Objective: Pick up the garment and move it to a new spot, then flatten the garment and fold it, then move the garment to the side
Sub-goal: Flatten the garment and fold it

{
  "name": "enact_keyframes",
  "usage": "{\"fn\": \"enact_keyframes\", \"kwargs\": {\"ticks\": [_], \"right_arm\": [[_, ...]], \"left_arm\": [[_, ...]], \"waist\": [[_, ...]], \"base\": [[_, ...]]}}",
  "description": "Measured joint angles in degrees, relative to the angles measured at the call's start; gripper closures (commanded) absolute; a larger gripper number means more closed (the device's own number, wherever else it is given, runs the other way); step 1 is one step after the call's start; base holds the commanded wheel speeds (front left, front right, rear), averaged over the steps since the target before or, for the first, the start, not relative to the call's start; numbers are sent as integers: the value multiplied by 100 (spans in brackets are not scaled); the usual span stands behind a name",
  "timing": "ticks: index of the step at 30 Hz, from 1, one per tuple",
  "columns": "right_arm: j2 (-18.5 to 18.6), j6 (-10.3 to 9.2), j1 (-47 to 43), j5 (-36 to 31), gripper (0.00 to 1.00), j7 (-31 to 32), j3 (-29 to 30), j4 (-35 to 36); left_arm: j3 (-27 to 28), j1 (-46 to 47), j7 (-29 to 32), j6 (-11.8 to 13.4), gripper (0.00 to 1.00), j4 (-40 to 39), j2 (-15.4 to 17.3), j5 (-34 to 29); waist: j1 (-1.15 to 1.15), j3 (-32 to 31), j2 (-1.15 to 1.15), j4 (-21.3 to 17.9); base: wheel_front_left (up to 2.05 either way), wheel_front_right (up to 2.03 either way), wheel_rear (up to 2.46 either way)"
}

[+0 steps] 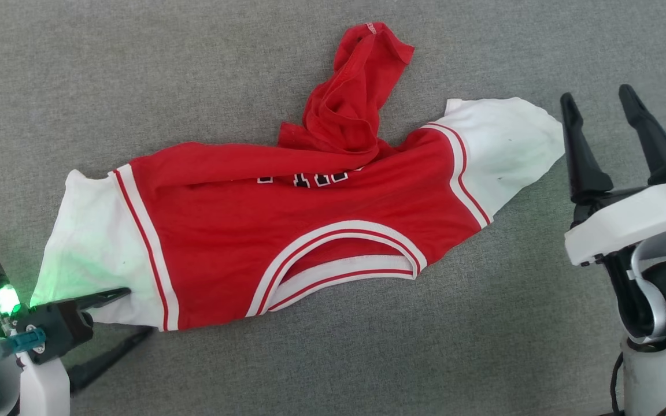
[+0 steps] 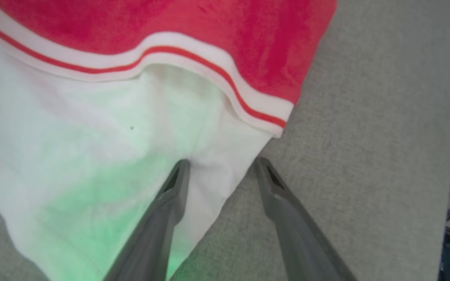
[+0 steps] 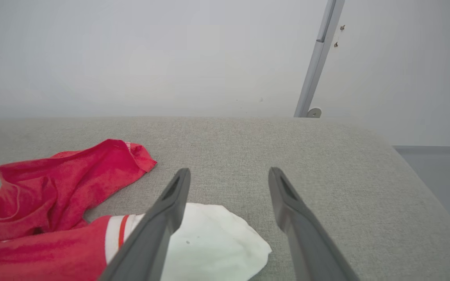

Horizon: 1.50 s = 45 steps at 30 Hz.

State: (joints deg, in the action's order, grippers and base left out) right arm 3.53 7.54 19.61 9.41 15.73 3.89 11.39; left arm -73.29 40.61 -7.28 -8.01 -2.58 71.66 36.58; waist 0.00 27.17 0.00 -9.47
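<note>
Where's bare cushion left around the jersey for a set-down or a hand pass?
Free: the far-left grey cushion beyond the jersey; the far-right patch between its bunched red end and the right hand; the near strip below the collar. Crowded: the middle, and the left hand at the white sleeve.

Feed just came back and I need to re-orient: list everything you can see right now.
garment: one, red with white sleeves, lying crumpled across the middle of the surface.
padded surface: one, grey, under the garment.
wall: one, pale, behind the surface.
pole: one, grey metal, against the wall.
left gripper: one, dark, open, fingers straddling a white sleeve's edge.
right gripper: one, dark, open, beside the other white sleeve.
</note>
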Motion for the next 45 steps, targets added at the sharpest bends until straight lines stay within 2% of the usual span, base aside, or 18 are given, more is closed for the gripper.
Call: {"fn": "enact_keyframes", "kwargs": {"ticks": [1, 9, 10, 15, 16, 19, 22, 28, 36, 37, 38, 39, 45], "right_arm": [[-1, 0, 0, 0, 0, 53, -21, 0], [167, 0, -253, 189, 0, 988, -341, 119], [270, 1, -407, 271, 0, 1434, -356, 213], [322, 0, -687, 474, 0, 2677, -234, 517], [322, 0, -687, 474, 0, 2677, -234, 517], [276, 0, -707, 424, 0, 3186, -138, 572], [166, 0, -525, 363, 0, 3394, -88, 488], [27, 0, -37, 149, 0, 3566, -31, -129], [-12, 2, 439, -149, 0, 3497, 13, -699], [-13, 2, 459, -149, 16, 3511, 22, -725], [-14, 2, 473, -157, 62, 3524, 29, -742], [-16, 2, 484, -192, 100, 3537, 24, -751], [-55, 3, 521, -152, 100, 3516, 55, -758]], "left_arm": [[2, 4, -5, -1, 100, 23, -9, -8], [46, 51, -48, 41, 100, 104, -29, 73], [45, 52, -58, 44, 100, 87, -49, 77], [41, 102, -108, 45, 100, 38, -86, 69], [41, 102, -108, 45, 100, 38, -86, 69], [37, 138, -136, 45, 100, 7, -124, 60], [41, 153, -167, 45, 100, -41, -147, -8], [47, 235, -178, 45, 100, -99, -207, -40], [59, 289, -274, 45, 100, -132, -260, -30], [60, 288, -281, 45, 100, -135, -267, -30], [62, 288, -285, 45, 100, -136, -269, -30], [65, 289, -286, 45, 100, -137, -275, -30], [59, 330, -371, 45, 100, -56, -341, 136]], "waist": [[0, 4, 0, -4], [0, 23, 0, 0], [0, 37, 0, 32], [0, 97, 0, 103], [0, 97, 0, 103], [0, 142, 0, 146], [0, 201, 0, 182], [0, 311, 0, 270], [0, 463, 0, 390], [0, 476, 1, 401], [0, 487, 0, 410], [0, 497, 1, 420], [0, 475, 1, 446]], "base": [[0, 0, 0], [0, 0, 0], [0, 0, 0], [0, 0, 0], [0, 0, 0], [0, 0, 0], [0, 0, 0], [0, 0, 0], [0, 0, 0], [0, 0, 0], [0, 0, 0], [0, 0, 0], [0, 0, 0]]}}
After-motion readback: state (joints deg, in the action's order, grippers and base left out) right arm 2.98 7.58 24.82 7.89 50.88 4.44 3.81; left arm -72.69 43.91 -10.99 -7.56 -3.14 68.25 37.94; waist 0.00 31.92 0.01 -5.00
